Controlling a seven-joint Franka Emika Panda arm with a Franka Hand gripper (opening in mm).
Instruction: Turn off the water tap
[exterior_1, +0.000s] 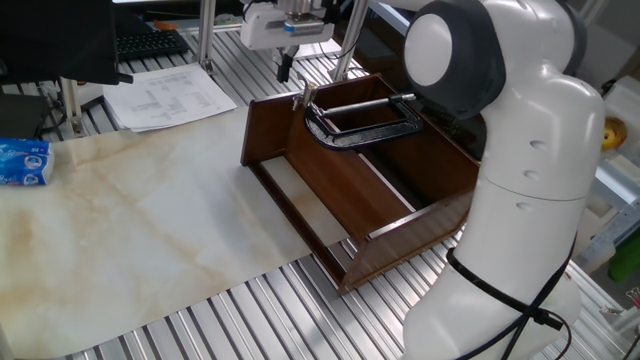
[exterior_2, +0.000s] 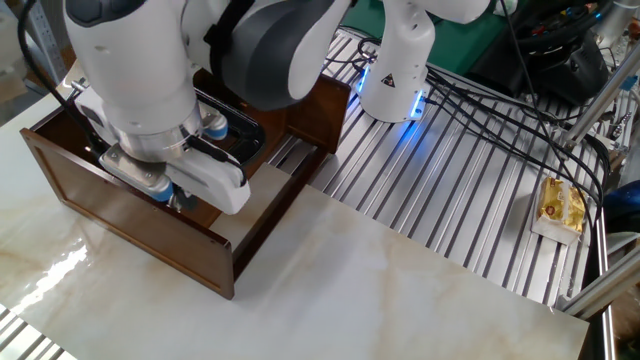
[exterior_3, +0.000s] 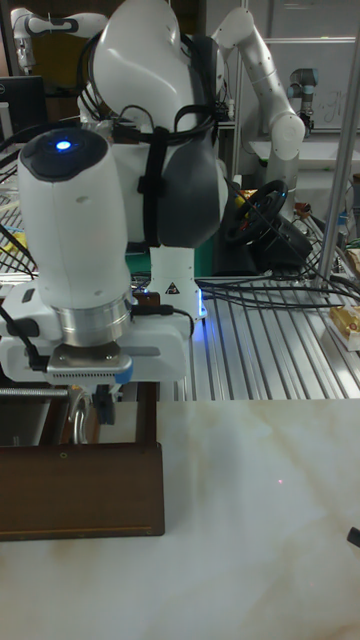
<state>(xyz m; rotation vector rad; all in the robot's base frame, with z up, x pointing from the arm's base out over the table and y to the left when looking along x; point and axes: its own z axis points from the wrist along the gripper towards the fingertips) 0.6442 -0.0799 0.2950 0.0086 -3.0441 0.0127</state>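
A black C-clamp (exterior_1: 362, 122) lies inside the open brown wooden box (exterior_1: 290, 165). At the clamp's left jaw end, by the box's far corner, a small pale tap (exterior_1: 299, 100) shows; its detail is too small to read. My gripper (exterior_1: 283, 68) hangs above and to the left of that corner, apart from the tap, its dark fingers close together with nothing between them. In the other fixed view the gripper (exterior_2: 179, 200) sits over the box's front wall, and the clamp (exterior_2: 238, 130) is mostly hidden behind the arm. The tall fixed view shows the gripper (exterior_3: 101, 396) beside the clamp's screw rod (exterior_3: 30, 392).
The box stands on a slatted metal table next to a marble board (exterior_1: 130, 230). Papers (exterior_1: 170, 95), a keyboard (exterior_1: 150, 42) and a blue packet (exterior_1: 22, 162) lie at the back left. My own base (exterior_2: 395, 60), cables and a yellow packet (exterior_2: 562, 210) are to the right.
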